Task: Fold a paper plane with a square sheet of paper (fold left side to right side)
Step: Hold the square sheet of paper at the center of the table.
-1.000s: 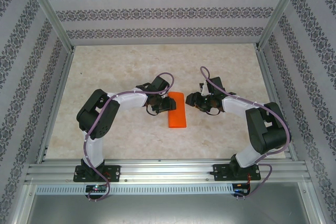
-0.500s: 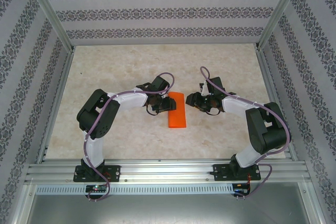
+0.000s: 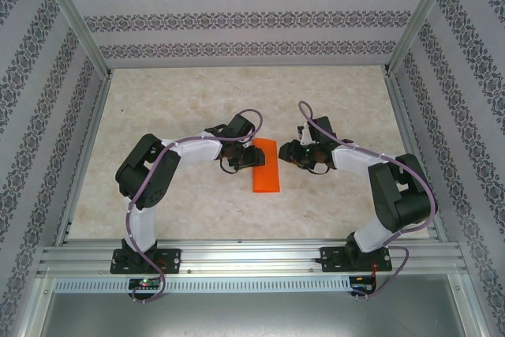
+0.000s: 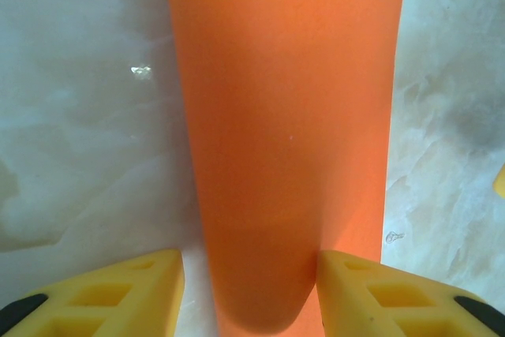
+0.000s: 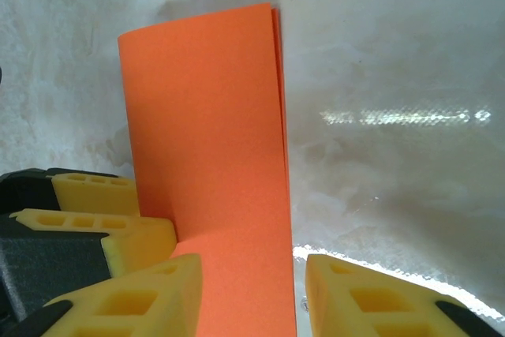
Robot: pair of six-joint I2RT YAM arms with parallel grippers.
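Top external view: we find the thin, bright orange sheet of paper [image 3: 266, 166], doubled into a narrow rectangle, lying flat at the centre of the pale marbled surface [image 3: 173, 100]. Its long sides run from the far edge toward the near edge. The left gripper [image 3: 241, 157] sits at its left long side. The right gripper [image 3: 293, 153] sits just beside its right long side.

Left wrist view: the jaws stand apart. The sheet passes between the yellow fingers [image 4: 118, 293], and bare surface shows beside the left one.

Right wrist view: the jaws stand apart around the sheet. Two paper layers show at its far corner.
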